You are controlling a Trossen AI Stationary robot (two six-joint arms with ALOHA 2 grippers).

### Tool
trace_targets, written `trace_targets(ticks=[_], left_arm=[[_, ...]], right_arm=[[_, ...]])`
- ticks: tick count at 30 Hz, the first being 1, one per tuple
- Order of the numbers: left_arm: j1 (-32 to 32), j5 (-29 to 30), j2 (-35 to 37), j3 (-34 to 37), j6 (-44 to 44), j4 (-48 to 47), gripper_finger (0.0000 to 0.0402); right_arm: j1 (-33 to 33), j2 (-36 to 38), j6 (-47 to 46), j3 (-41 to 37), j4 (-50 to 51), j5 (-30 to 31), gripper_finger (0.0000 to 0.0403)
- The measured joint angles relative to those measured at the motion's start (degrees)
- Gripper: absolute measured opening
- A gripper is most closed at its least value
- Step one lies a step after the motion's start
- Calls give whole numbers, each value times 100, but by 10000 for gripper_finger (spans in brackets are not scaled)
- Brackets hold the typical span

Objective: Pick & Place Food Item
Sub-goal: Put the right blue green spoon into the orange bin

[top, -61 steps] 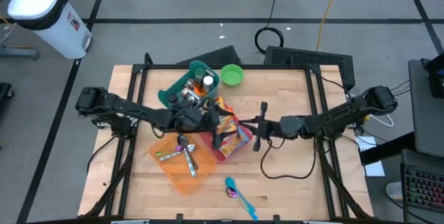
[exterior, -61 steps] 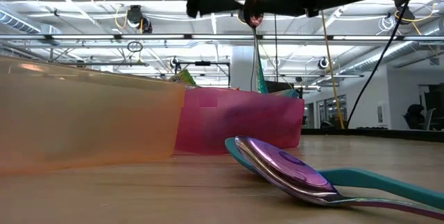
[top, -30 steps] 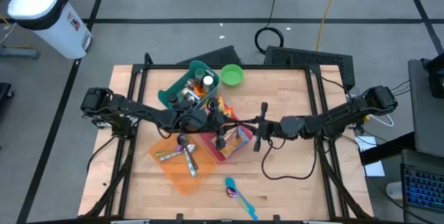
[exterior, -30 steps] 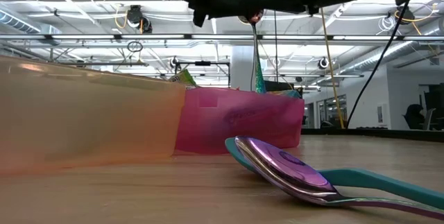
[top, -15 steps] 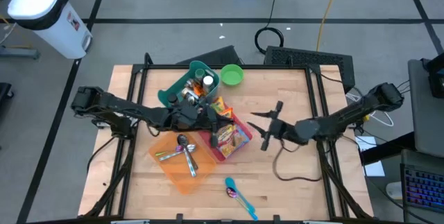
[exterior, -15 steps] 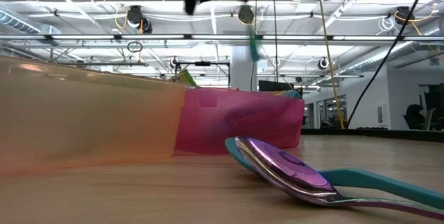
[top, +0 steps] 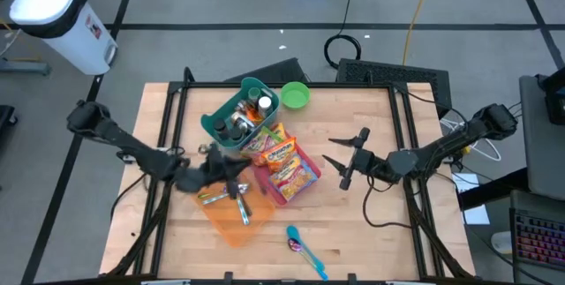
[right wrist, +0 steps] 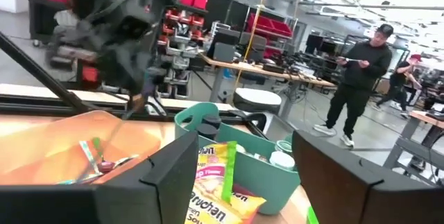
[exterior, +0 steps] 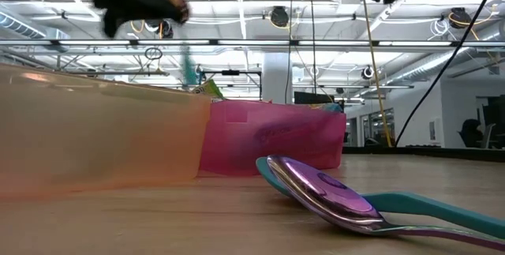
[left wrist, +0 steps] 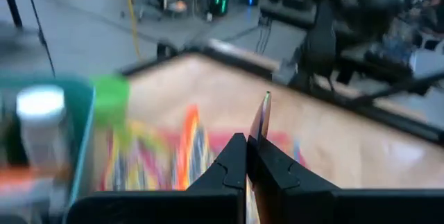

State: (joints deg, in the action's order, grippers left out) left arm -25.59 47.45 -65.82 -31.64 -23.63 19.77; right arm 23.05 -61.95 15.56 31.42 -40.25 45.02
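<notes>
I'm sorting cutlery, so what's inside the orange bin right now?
The orange bin holds a few pieces of cutlery, among them a spoon and something green-handled. The left pincer hangs over the bin's far corner and covers whatever lies beneath it, so an exact count isn't possible.

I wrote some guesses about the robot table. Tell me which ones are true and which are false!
1. The left gripper is shut on something thin. True: in the left wrist view its fingers pinch a thin item that sticks up between them.
2. The green bowl sits inside the orange bin. False: it stands on the table, beside the teal basket.
3. The right gripper is open and holds nothing. True.
4. The snack packets lie in the pink bin. True.
5. The purple spoon is in the teal basket. False: it lies on the table, near the front edge.
6. The orange bin is empty. False: it holds utensils.
</notes>
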Motion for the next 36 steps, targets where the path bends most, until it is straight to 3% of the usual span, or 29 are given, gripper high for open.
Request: trace_targets(ticks=[5,9,11,17,26,36], left_arm=[[-1199,1270,187,364,-1315,-282,4],[-1845,2632,37,389,-1180,-398,5],[-1999,2935,-184,389,-1293,-416,6],[-2104,2354,-590,386,-1645,-294,5],[-2063,2351,-1489,396,-2327,177,13],[-1695,1653,-1604,396,-2315,161,24]], right_arm=[[-18,-4,-8,-19,-76,-15,217],[-18,-4,-11,-20,-147,-11,215],[-18,-4,-85,-18,-154,-17,216],[-22,-4,-137,-18,-160,-23,213],[-46,-4,-137,-18,-112,-20,212],[-46,-4,-137,-18,-110,-18,211]])
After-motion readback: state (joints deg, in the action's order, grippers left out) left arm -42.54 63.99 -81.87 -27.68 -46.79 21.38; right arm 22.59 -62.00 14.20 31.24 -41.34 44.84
